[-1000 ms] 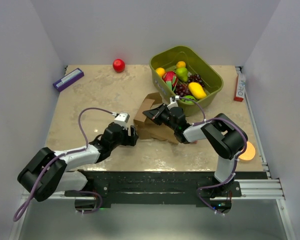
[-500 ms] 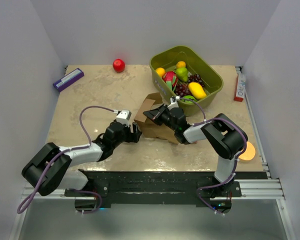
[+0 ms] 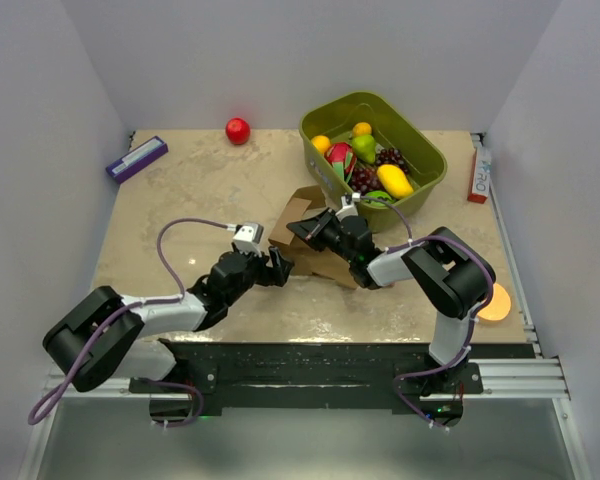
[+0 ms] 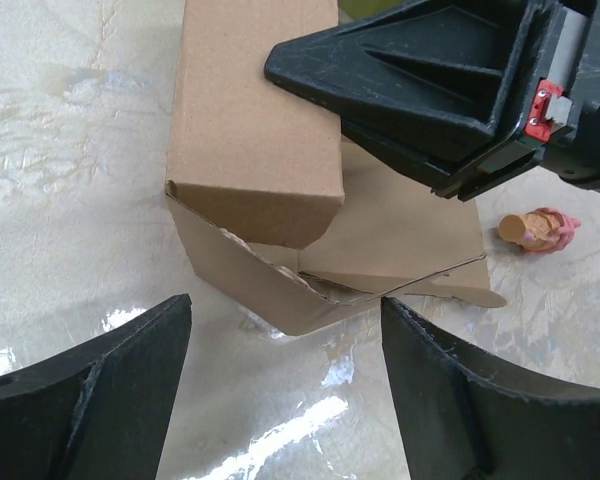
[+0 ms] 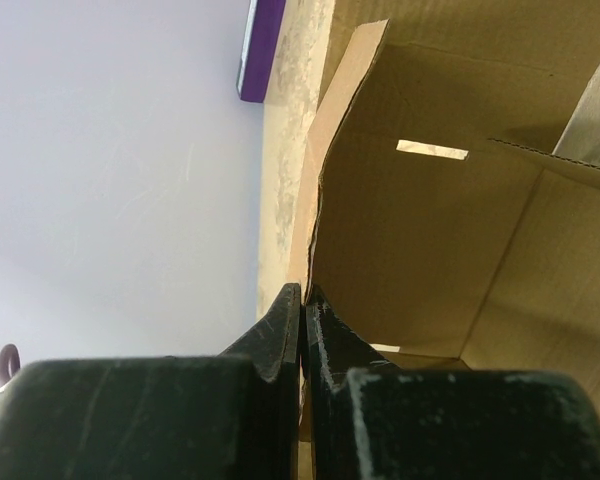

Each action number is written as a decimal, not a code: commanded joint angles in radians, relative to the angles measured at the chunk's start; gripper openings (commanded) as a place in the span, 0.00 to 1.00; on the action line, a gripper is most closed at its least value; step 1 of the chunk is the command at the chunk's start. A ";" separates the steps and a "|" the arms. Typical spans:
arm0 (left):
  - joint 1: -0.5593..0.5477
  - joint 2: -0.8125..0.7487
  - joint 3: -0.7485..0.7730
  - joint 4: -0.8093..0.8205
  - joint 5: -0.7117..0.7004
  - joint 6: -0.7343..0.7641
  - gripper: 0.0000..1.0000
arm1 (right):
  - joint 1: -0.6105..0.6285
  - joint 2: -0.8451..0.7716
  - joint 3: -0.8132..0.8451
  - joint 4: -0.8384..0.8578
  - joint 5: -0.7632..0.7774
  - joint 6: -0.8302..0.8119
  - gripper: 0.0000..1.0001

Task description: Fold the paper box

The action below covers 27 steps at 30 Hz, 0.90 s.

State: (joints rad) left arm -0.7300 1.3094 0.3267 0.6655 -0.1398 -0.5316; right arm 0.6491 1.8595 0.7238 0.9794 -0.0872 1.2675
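Note:
The paper box is brown cardboard, partly erected, lying on its side in mid-table with loose flaps. In the left wrist view the paper box shows a raised wall and a bent lower flap. My left gripper is open, its fingers just short of that flap and apart from it. In the top view the left gripper is at the box's left edge. My right gripper is shut on the edge of a box wall. From above, the right gripper reaches in from the right.
A green bin of fruit stands just behind the box. A red ball and a purple-and-white box lie at the back left. A red-and-white box leans at the right edge, an orange disc near it. A small pink object lies beside the box.
My left gripper has slid right and forward up to the box's left edge. The right gripper keeps its pinch on the wall and has barely moved.

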 commanded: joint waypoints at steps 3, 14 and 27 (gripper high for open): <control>-0.011 0.039 -0.006 0.072 -0.024 -0.030 0.80 | -0.009 -0.017 -0.029 -0.051 0.060 -0.030 0.00; -0.025 0.155 0.028 0.219 0.008 -0.024 0.78 | -0.009 -0.017 -0.029 -0.059 0.064 -0.031 0.00; -0.025 0.110 -0.014 0.286 -0.187 -0.047 0.60 | -0.009 -0.016 -0.032 -0.062 0.064 -0.031 0.00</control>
State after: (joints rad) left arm -0.7551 1.4414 0.3138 0.8490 -0.2394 -0.5678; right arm 0.6495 1.8561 0.7174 0.9813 -0.0765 1.2713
